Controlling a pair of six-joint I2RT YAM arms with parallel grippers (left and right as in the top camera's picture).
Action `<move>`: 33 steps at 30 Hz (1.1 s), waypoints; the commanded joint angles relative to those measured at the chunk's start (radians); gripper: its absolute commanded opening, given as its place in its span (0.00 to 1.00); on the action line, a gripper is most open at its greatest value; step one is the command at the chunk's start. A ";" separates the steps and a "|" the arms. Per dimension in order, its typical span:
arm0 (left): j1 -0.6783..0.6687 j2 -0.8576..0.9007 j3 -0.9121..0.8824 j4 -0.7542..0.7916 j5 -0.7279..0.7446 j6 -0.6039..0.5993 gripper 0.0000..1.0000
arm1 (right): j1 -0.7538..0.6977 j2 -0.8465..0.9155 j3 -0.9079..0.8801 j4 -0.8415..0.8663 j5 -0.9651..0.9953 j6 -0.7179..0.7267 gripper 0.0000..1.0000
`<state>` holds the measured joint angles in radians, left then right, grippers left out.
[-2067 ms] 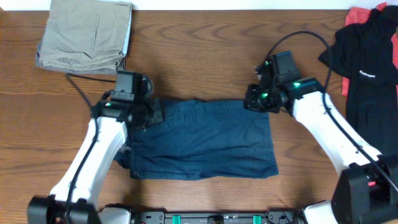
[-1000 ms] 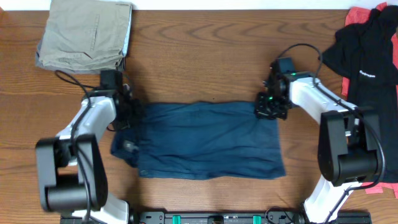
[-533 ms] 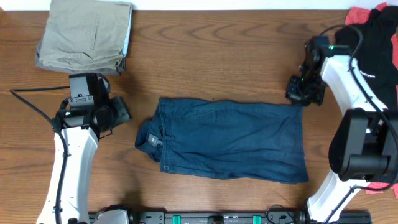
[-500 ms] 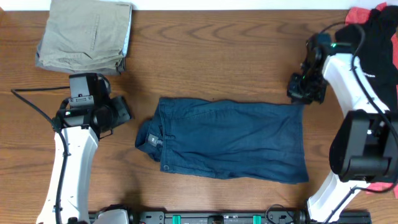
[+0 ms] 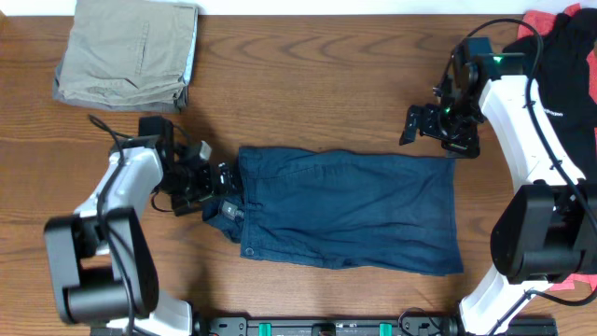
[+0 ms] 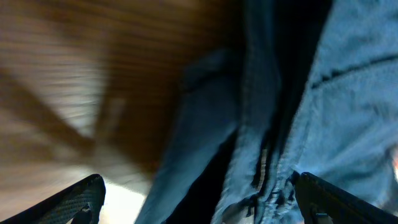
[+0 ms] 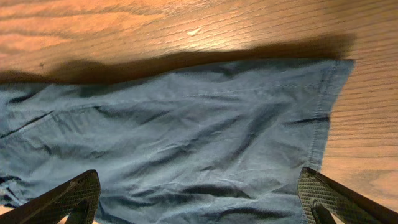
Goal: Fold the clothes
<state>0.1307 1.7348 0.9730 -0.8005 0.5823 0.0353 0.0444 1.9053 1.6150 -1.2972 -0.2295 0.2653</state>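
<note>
The clothes (image 5: 354, 210), a dark navy denim-like garment, lie flat across the middle of the table with the bunched waistband at the left end. My left gripper (image 5: 213, 177) is open at that waistband end. In the blurred left wrist view the denim folds (image 6: 348, 93) fill the space between its spread fingers (image 6: 81, 199). My right gripper (image 5: 431, 131) hovers open just beyond the garment's far right corner. The right wrist view looks down on wrinkled blue cloth (image 7: 186, 124) and its hemmed corner, and the gripper (image 7: 202, 202) holds nothing.
Folded khaki trousers (image 5: 126, 51) lie at the far left corner. A black T-shirt (image 5: 550, 84) with white lettering and a red cloth (image 5: 546, 21) sit at the far right. Bare wooden table (image 5: 308, 84) stretches behind the garment.
Both grippers have opened and let go of the garment. The left arm swung back in to the waistband end. The right gripper drew off the far right corner. The garment lies further right than a second ago.
</note>
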 commanded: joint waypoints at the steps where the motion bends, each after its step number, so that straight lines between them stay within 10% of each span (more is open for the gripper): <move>1: 0.001 0.045 -0.006 -0.003 0.140 0.115 0.98 | 0.022 -0.009 0.006 0.000 -0.010 -0.028 0.99; 20: -0.216 0.066 -0.048 0.066 0.027 0.003 0.98 | 0.111 -0.009 0.006 0.007 -0.006 -0.035 0.99; 24: -0.253 0.066 -0.048 0.078 0.027 -0.002 0.66 | 0.122 -0.009 0.006 0.003 -0.006 -0.035 0.99; 28: -0.278 0.066 -0.048 0.102 0.026 -0.047 0.09 | 0.139 -0.009 0.006 -0.001 -0.006 -0.035 0.99; 33: -0.272 0.066 -0.047 0.121 -0.056 -0.131 0.07 | 0.147 -0.009 0.006 -0.024 -0.006 -0.036 0.99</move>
<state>-0.1467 1.7847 0.9325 -0.6868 0.6151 -0.0246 0.1829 1.9057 1.6150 -1.3144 -0.2321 0.2436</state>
